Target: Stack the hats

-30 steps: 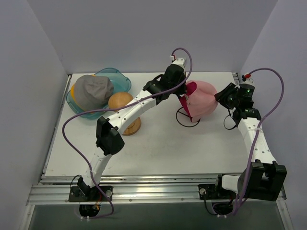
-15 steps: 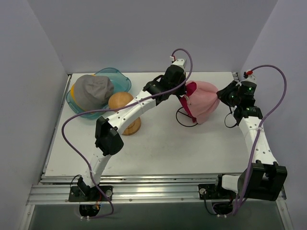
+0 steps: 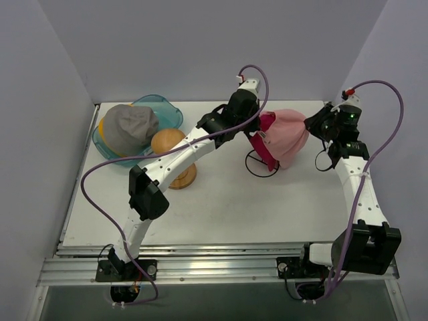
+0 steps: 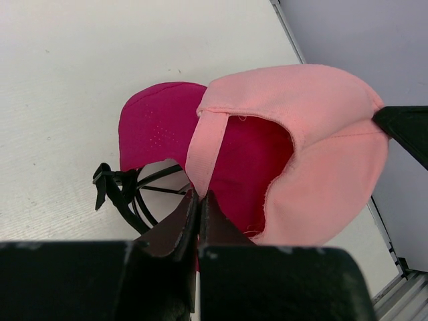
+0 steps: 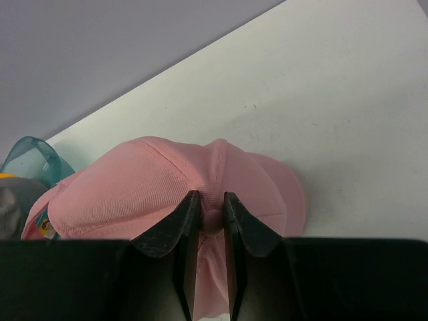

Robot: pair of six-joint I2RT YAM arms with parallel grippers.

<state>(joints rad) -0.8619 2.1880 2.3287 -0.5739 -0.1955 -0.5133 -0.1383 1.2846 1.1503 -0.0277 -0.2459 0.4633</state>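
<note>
Counting 4 hats (image 3: 130,127) — 2 stands (image 3: 167,142), 1 tub (image 3: 171,112).

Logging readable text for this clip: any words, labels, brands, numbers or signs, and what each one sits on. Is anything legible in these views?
No legible text in any view.
Through the light pink cap's strap opening, a small multicoloured patch of background shows in the right wrist view, too small and blurred to read.
The magenta cap, grey cap and teal tub show no print.
</note>
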